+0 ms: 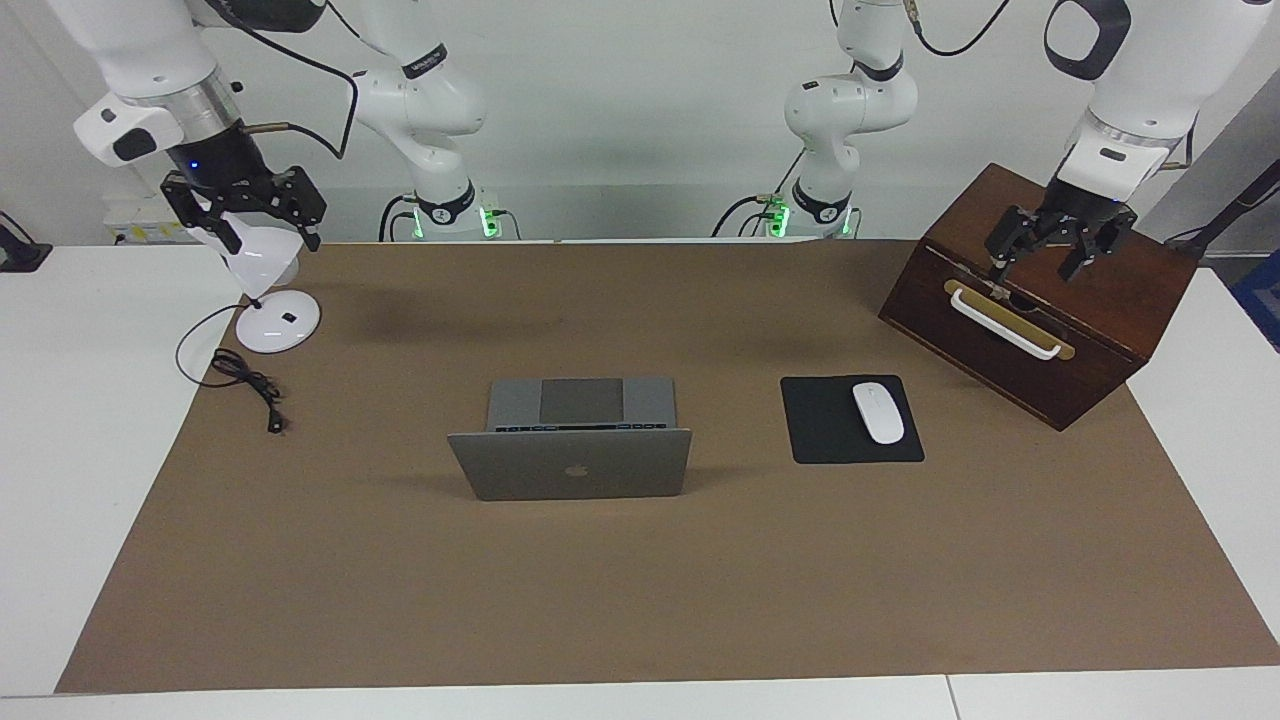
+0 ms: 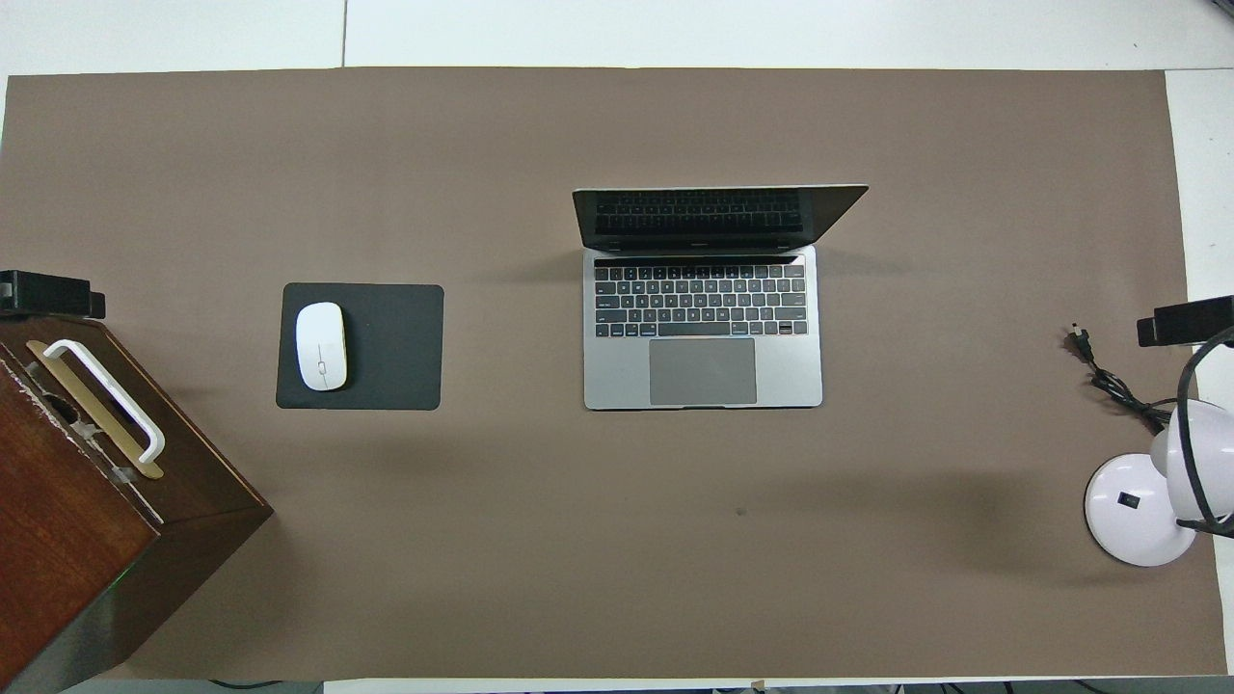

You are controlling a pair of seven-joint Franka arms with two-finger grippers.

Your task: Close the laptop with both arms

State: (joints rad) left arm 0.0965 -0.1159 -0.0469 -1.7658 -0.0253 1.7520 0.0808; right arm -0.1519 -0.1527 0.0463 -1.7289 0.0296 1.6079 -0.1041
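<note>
Facing view, one open laptop, one mouse, two pincers spread, left pincer, right pincer.

Open silver-grey laptop mid-table, lid upright, perhaps tilted slightly back.

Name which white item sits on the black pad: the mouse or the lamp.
The white mouse. It lies on the black mouse pad beside the open laptop, toward the left arm's end. The white lamp stands on the brown mat, toward the right arm's end.

An apple logo marks the laptop lid; no text legible
</note>
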